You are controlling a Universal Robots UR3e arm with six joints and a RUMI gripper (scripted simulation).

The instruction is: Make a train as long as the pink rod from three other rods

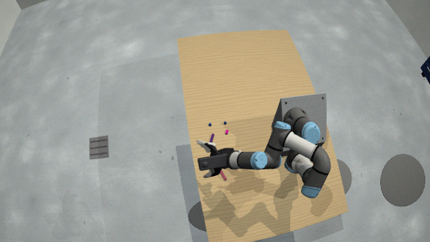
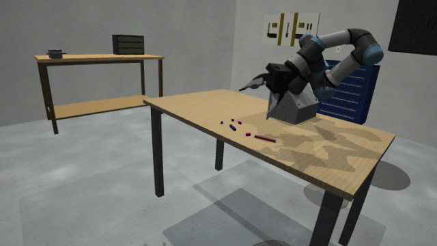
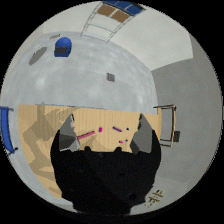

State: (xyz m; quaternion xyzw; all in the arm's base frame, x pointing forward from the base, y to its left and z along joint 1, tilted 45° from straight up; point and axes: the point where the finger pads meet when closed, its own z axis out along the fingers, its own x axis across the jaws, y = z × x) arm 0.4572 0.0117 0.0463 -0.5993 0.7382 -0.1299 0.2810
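Observation:
The pink rod (image 1: pixel 223 175) (image 2: pixel 265 139) (image 3: pixel 86 135) lies flat, partly under my gripper in the top view. One magenta rod (image 2: pixel 248 134) (image 3: pixel 100 129) lies near its end, apart from it, hidden in the top view. The purple rod (image 1: pixel 211 137) (image 2: pixel 233 127) (image 3: pixel 117 129) lies alone. A second magenta rod (image 1: pixel 226 132) (image 2: pixel 240 122) (image 3: pixel 121 142) lies nearer the base. One blue rod (image 1: pixel 209 124) (image 2: pixel 222 122) (image 3: pixel 127 129) and another blue rod (image 1: pixel 225 123) (image 2: pixel 232 119) (image 3: pixel 126 140) lie apart. My gripper (image 1: pixel 201 158) (image 2: pixel 253 104) (image 3: pixel 106 114) is wide open, empty, high above the table.
The wooden table (image 1: pixel 242 67) (image 2: pixel 205 102) carries the arm's grey base block (image 1: pixel 304 101) (image 2: pixel 287 114) beyond the rods. The rods lie toward the table edge opposite the base. Arm shadows cover part of the table beside the pink rod.

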